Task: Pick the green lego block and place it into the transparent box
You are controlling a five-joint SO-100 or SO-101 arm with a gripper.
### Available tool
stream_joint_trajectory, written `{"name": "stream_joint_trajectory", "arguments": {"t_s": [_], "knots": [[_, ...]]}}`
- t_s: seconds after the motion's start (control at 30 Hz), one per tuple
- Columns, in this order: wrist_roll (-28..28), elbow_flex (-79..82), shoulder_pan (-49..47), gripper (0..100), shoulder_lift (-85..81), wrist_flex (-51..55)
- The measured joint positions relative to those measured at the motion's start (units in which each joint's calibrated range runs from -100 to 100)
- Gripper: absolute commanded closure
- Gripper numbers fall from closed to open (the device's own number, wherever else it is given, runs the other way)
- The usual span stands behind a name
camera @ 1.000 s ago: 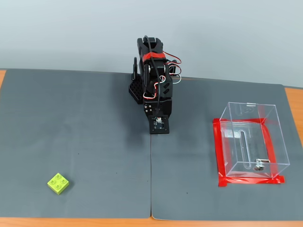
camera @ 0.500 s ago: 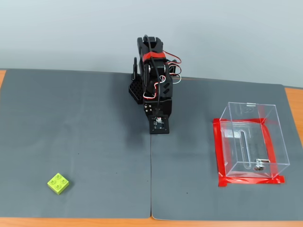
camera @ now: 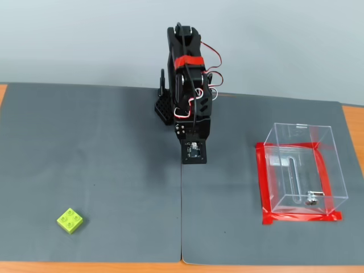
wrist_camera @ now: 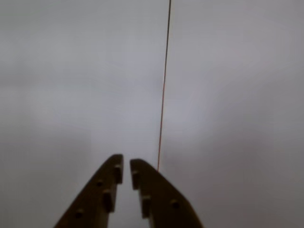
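Fixed view looks down on a desk (camera: 352, 122) of orange-brown wood, mostly covered by two dark grey mats (camera: 91, 170) laid side by side, their seam running down the middle toward the near edge; black arm (camera: 189, 91) stands at the far middle of the mats, folded upright on itself, red tape band around its upper part, red, white and black wires looping at its side; its lower end hangs over the seam, pointing down; the jaws cannot be made out in this view.

Wrist view: jaws (wrist_camera: 126, 166) enter from the bottom edge, two dark fingers (wrist_camera: 99, 194) with small studs on their inner faces; tips nearly together, only a narrow slit between them, nothing held; below them blurred grey mat and a thin reddish line, the seam, running up the frame just right of the tips.

Green lego block (camera: 69, 220) lies on the left mat in the fixed view, near the front edge, four studs up, turned slightly askew; well apart from the arm.

Transparent box (camera: 301, 170) sits on the right mat, open top, framed by red tape (camera: 265, 187) on the mat; a slot and a small metal piece (camera: 311, 199) show at its bottom; block and box lie at opposite sides, arm between them.
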Motion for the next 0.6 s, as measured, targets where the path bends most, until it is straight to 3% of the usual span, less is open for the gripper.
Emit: {"name": "stream_joint_trajectory", "arguments": {"t_s": [0.6], "knots": [[-0.15,-38.89,22.99,98,35.09,-0.35]]}}
